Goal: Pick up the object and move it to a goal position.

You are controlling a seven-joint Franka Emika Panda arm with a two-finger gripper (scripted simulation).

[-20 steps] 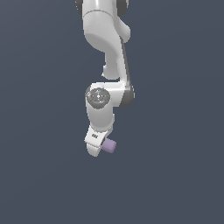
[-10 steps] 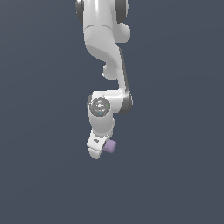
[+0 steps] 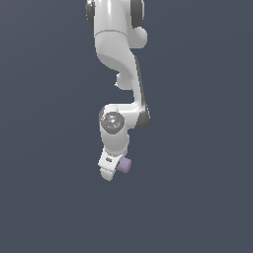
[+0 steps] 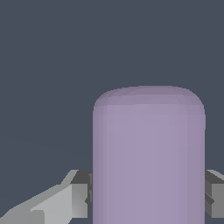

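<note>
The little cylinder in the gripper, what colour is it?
Pale lilac-purple, plain and matte. The cylinder shows best in the wrist view, held between the gripper fingers.

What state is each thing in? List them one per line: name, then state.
Gripper: shut on the cylinder, a finger pressed against each side, pointing down.
Lilac cylinder: held between the fingers, one rounded end sticking out toward the exterior view's right, nothing visible beneath it.
Arm: reaching down from the top of the exterior view.
</note>
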